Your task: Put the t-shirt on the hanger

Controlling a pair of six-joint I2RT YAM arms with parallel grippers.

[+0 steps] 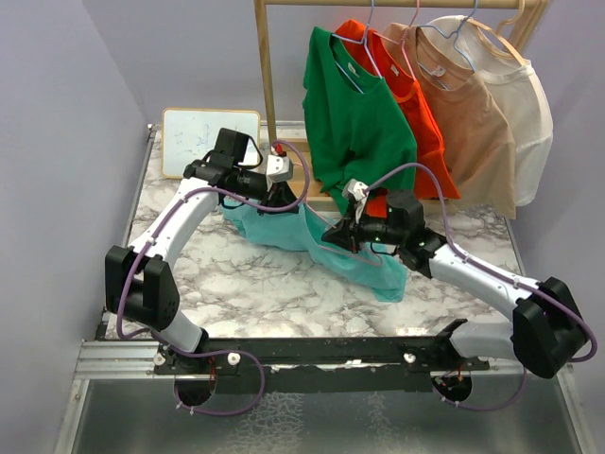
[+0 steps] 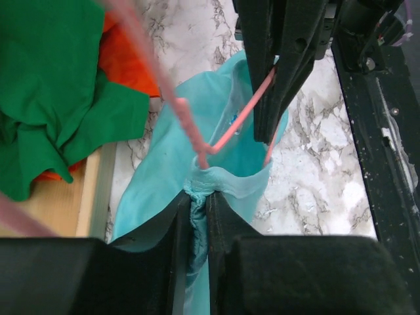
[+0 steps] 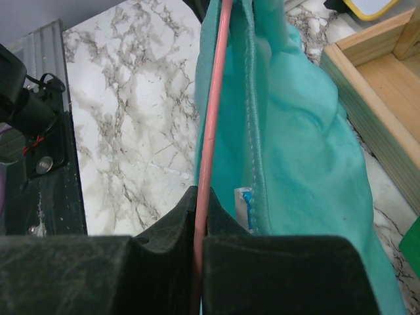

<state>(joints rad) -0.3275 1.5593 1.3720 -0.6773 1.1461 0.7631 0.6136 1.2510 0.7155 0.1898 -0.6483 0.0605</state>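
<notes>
Pink hanger [image 3: 211, 118] in R hand [image 3: 199, 200].

The t-shirt [image 1: 312, 244] is teal, and its small tag [image 3: 241, 200] is white with blue marks. The hanger [image 3: 209, 131] is pink. The desk [image 1: 255, 284] has a white marble pattern with grey veins. The other shirts are green [image 1: 354, 123], orange-red [image 1: 425, 132], tan [image 1: 473, 113] and cream [image 1: 529, 123]. The cables [image 1: 123, 284] are purple.
</notes>
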